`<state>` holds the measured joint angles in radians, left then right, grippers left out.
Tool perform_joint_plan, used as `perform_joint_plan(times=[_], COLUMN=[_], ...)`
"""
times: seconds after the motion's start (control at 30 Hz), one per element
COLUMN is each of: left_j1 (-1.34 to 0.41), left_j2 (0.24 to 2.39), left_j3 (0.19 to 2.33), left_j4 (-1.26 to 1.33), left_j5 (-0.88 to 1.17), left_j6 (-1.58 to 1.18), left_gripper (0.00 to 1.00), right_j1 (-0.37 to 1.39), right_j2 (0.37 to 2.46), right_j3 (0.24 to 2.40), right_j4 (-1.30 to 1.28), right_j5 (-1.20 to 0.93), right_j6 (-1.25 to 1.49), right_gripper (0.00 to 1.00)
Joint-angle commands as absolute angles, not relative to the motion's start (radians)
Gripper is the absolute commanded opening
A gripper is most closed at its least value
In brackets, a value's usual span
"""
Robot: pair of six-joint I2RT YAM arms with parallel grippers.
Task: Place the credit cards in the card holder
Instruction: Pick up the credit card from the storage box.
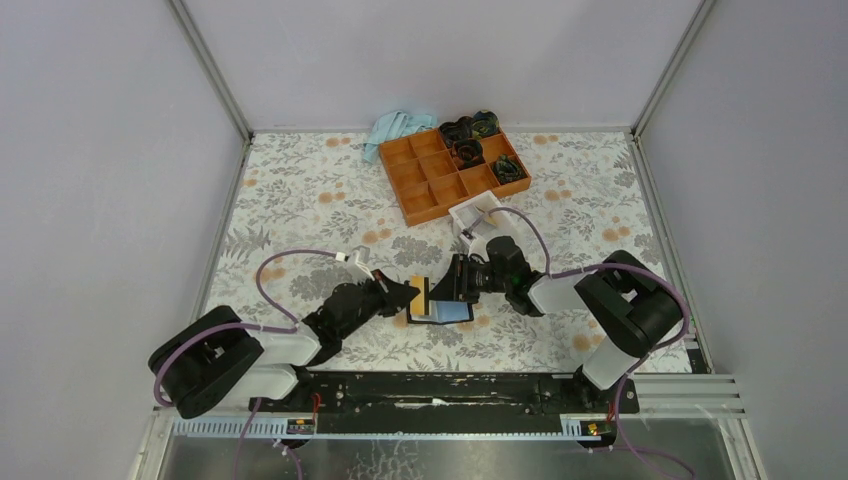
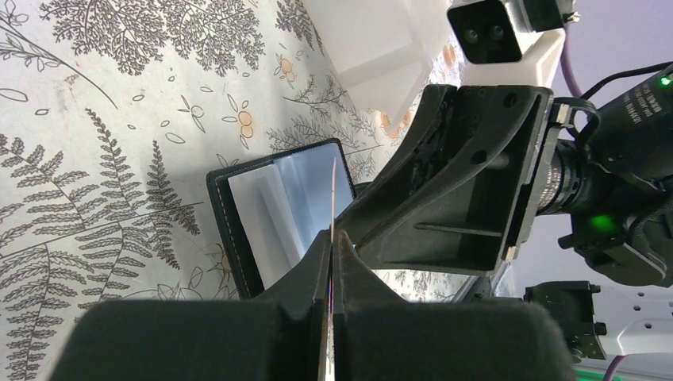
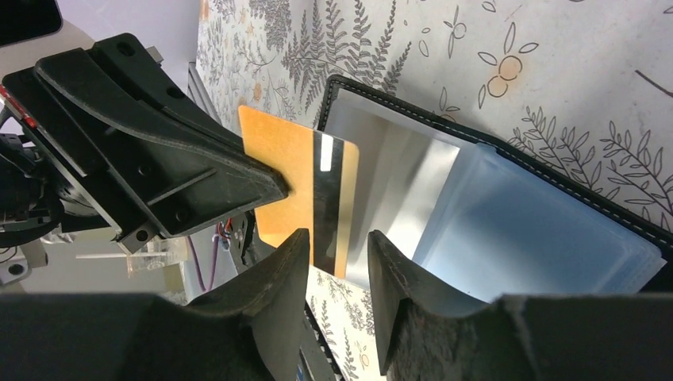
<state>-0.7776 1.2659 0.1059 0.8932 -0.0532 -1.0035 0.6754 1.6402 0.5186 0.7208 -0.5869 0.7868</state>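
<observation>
**A:** Where the floral worktop (image 1: 300,200) reaches its far edge, near the middle, what stands there?

**B:** An orange tray (image 1: 420,205), with a white box (image 1: 475,212) just on its near side.

**A:** And the holder (image 1: 452,311)?

**B:** It lies open at the near middle, between the two arms, with its pale blue lining facing up.

**A:** The left pincer (image 2: 332,234)?

**B:** It is closed tight on the left end of one orange card (image 3: 278,167). The card is held tilted over the holder's left edge. I cannot tell whether the card touches the lining.

**A:** The right pincer (image 3: 337,238)?

**B:** Its jaws are partly apart and hold nothing. It hangs over the holder, just beside the card's free end.
</observation>
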Motion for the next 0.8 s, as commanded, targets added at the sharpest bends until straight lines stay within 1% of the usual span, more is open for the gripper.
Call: perform_joint_plan(times=[0.0, 0.53, 0.77], left_j1=[-0.772, -0.776, -0.777], left_j2=[1.279, 1.322, 1.357], left_j3=[0.086, 0.071, 0.069], left_j4=[0.997, 1.077, 1.113], left_j5=[-0.077, -0.078, -0.07], left_j6=[-1.027, -1.062, -1.071], left_gripper=[0.0, 0.0, 0.0], right_j1=[0.684, 0.684, 0.684], right_j2=[1.658, 1.784, 1.873], right_j3=[0.502, 0.443, 0.425], right_j4=[0.848, 1.154, 1.4], right_j5=[-0.603, -0.631, -0.664], right_j6=[0.817, 0.934, 1.037], right_gripper=[0.41, 0.41, 0.39])
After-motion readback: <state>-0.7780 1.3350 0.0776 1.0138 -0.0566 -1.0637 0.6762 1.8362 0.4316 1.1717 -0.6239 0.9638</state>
